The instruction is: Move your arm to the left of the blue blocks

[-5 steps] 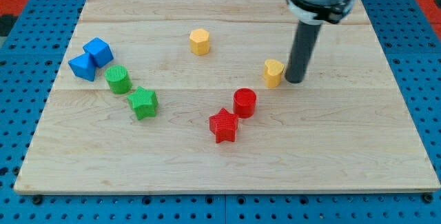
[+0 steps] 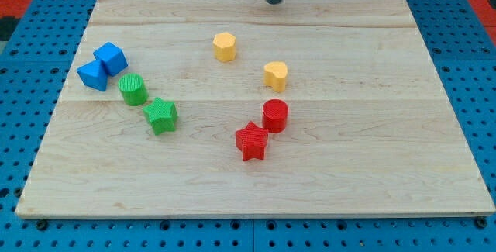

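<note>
Pale wooden board (image 2: 256, 182) on blue pegboard, blue blocks (image 2: 103, 65) touching at the view's left edge beside green cylinder (image 2: 132, 89). No claw, only my tip (image 2: 274, 1), now at the view's top, well apart from them. Yellow heart block (image 2: 275, 75) shifted left since earlier frame.

A green cylinder (image 2: 133, 89), green star (image 2: 161, 115), two yellow blocks (image 2: 225, 46) (image 2: 275, 75), red cylinder (image 2: 275, 115) and red star (image 2: 252, 140) sit on the wooden worktop (image 2: 387, 167).

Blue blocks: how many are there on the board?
2, touching, near the view's left edge: blue cube and another blue block below-left of it. None appear hidden.
</note>
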Tool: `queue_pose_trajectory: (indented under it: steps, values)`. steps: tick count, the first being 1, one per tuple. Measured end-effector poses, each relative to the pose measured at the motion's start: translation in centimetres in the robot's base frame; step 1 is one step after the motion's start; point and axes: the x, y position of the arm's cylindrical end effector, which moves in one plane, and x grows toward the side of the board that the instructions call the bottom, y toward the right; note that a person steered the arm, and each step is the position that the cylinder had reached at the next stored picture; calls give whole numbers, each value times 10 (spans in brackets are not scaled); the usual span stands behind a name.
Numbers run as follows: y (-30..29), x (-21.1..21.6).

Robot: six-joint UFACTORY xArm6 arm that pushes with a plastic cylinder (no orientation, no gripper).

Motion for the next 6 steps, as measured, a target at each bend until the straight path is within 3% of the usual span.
queue_pose_trajectory:
  steps: [1,2,3,4,6]
  values:
    - [-128,18]
    - [-260,61]
    - [-316,102]
    - [-298,130]
    - [-318,207]
